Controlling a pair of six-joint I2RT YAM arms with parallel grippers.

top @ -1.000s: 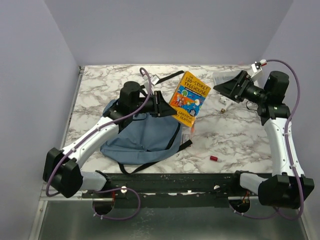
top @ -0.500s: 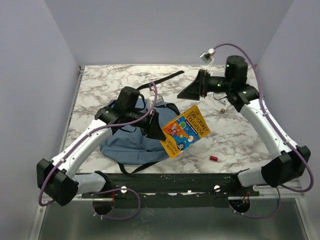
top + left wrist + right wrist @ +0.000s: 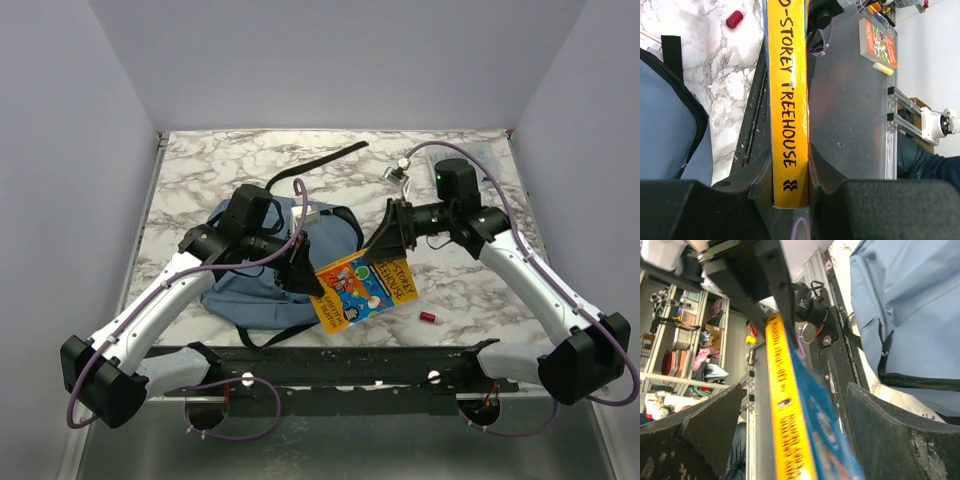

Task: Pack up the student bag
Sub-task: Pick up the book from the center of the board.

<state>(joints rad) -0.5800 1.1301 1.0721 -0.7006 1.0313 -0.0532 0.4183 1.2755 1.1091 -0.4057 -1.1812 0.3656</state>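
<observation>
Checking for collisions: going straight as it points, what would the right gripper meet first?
Likely the Treehouse book held by the left gripper; it sits between the right gripper's open fingers.

Glossy white shells cover the long links of the left arm (image 3: pixel 160 300) and the right arm (image 3: pixel 535 280), with chunky black housings at every joint and a thin purple cable (image 3: pixel 303 205) looping loosely along each one. Up close, the left tool (image 3: pixel 789 160) shows thick, blocky, matte black fingers (image 3: pixel 756 184). The right tool (image 3: pixel 800 420) is the same black, scuffed and speckled pale near its edges.
</observation>
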